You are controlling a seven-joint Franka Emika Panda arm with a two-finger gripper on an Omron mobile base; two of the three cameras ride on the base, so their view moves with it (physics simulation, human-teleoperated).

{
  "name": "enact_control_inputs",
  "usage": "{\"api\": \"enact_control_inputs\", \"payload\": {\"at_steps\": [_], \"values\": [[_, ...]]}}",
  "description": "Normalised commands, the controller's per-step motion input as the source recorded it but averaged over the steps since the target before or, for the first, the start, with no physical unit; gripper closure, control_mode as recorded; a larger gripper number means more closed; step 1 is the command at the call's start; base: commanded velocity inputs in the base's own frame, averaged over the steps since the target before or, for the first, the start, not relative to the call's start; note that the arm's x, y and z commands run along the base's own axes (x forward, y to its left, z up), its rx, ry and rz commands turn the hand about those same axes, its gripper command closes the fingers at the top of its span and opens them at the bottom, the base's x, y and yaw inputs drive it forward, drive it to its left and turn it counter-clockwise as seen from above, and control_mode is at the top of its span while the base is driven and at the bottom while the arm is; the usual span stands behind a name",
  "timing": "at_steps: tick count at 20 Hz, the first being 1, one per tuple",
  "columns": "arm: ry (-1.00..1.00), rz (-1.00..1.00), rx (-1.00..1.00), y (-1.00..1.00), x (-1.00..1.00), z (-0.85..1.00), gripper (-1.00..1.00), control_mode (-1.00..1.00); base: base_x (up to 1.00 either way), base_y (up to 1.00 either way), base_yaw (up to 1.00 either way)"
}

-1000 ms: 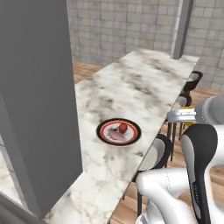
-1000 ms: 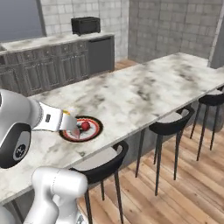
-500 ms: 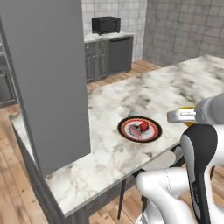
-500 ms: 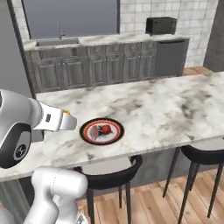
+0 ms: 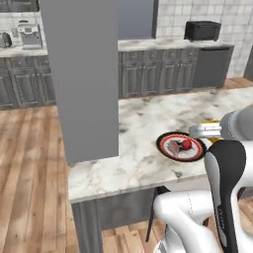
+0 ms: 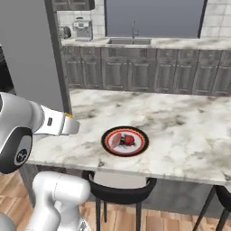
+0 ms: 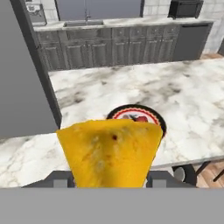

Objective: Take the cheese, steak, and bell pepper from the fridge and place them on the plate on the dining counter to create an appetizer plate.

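Note:
My gripper (image 7: 109, 177) is shut on the cheese (image 7: 109, 151), a yellow-orange wedge that looms large in the hand view. Behind it, the plate (image 7: 154, 115) lies on the dining counter (image 7: 183, 87). The steak (image 5: 173, 147) and the bell pepper (image 5: 186, 144) lie side by side on the plate (image 5: 163, 139). In the left base view my gripper (image 5: 210, 130) hovers just right of the plate. From the right base view my gripper (image 6: 71, 124) sits left of the plate (image 6: 140, 134), above the counter edge. The fridge is out of view.
A grey square pillar (image 5: 84, 74) stands on the counter's left end, close to the plate. A black stool (image 6: 119, 185) is tucked under the counter edge. Dark cabinets with a sink (image 6: 131, 41) and a black appliance (image 5: 202, 30) line the far wall.
The base has swung around, so the whole scene shifted and the counter now runs across in front. The cheese stays in my gripper, still close beside the plate.

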Motion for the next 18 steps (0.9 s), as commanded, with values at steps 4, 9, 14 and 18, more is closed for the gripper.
{"api": "enact_control_inputs", "payload": {"at_steps": [4, 9, 14, 18], "values": [[0.00, 0.00, 0.00, 0.00, 0.00, 0.00, 1.00, 1.00, 0.09, -0.76, 0.53], [0.00, 0.00, 0.00, 0.00, 0.00, 0.00, 1.00, 1.00, 0.12, -0.66, 0.45], [0.00, 0.00, 0.00, 0.00, 0.00, 0.00, 1.00, 1.00, 0.19, -0.42, 0.38], [0.00, 0.00, 0.00, 0.00, 0.00, 0.00, 1.00, 1.00, 0.17, -0.30, 0.35]]}}
